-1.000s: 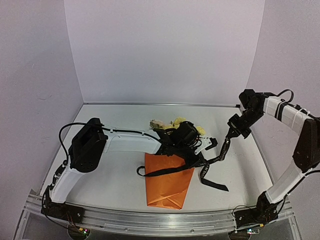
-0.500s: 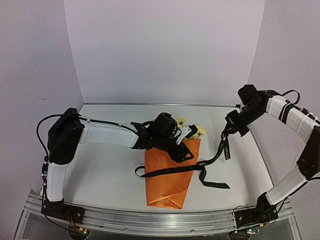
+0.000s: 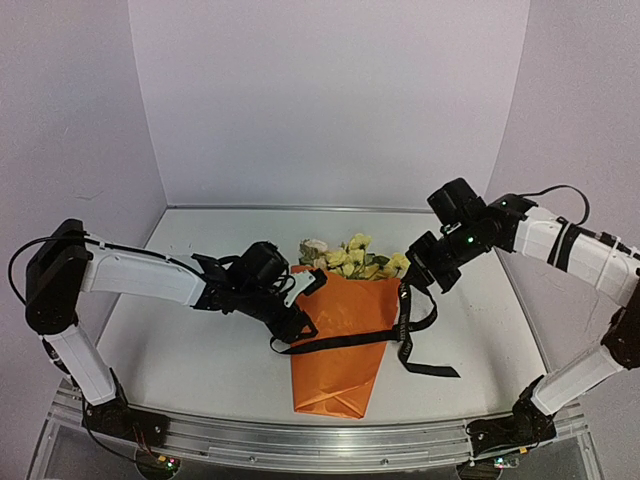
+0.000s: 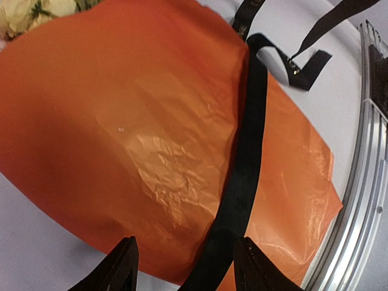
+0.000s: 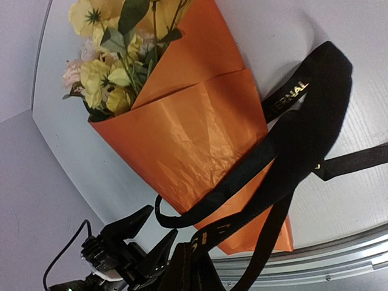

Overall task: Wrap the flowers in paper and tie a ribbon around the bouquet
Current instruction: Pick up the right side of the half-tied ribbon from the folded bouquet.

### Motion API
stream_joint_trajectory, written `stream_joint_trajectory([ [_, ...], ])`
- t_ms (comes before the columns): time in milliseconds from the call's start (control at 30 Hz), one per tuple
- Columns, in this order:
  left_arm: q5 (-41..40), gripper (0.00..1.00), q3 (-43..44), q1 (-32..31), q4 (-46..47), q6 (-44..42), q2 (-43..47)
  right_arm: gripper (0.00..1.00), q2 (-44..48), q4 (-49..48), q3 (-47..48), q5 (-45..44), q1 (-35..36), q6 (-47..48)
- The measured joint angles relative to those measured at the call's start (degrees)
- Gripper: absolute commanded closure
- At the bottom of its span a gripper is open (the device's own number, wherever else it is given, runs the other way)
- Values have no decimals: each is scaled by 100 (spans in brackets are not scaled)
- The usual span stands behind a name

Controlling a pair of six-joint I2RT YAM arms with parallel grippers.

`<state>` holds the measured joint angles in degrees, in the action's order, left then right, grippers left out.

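You have one bouquet (image 3: 338, 330) lying mid-tabletop: one sheet of glossy bright orange paper (image 3: 335, 375) folded into a cone, with one bunch of pale yellow and cream flowers (image 3: 350, 258) at its far end. One long black fabric ribbon (image 3: 335, 342) crosses the cone. Your right pincer (image 3: 412, 283) is clamped on the ribbon beside the blooms. Your left pincer (image 4: 188, 265) stands parted at the cone's left edge, the ribbon running between its fingers. The cone's tip nears the metal front rail (image 3: 300, 432). Bare white tabletop (image 3: 200, 345) lies on both sides, and a loose ribbon tail trails on the right.

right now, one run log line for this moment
left gripper: open over ribbon | right gripper: shut on ribbon, raised | ribbon: across bouquet, no knot seen | flowers: in paper cone
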<state>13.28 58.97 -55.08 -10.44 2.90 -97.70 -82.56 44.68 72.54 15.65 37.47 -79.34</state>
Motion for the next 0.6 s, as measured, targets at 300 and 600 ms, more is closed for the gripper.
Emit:
stream_joint_trajectory([
  [300,-118,47,379,-139,-509,-66,-707,100,-199,-891,-728,-129,511,-461],
  [600,-369,44,552,-342,-913,-120,-835,100,-197,-1249,-941,-196,571,-563],
])
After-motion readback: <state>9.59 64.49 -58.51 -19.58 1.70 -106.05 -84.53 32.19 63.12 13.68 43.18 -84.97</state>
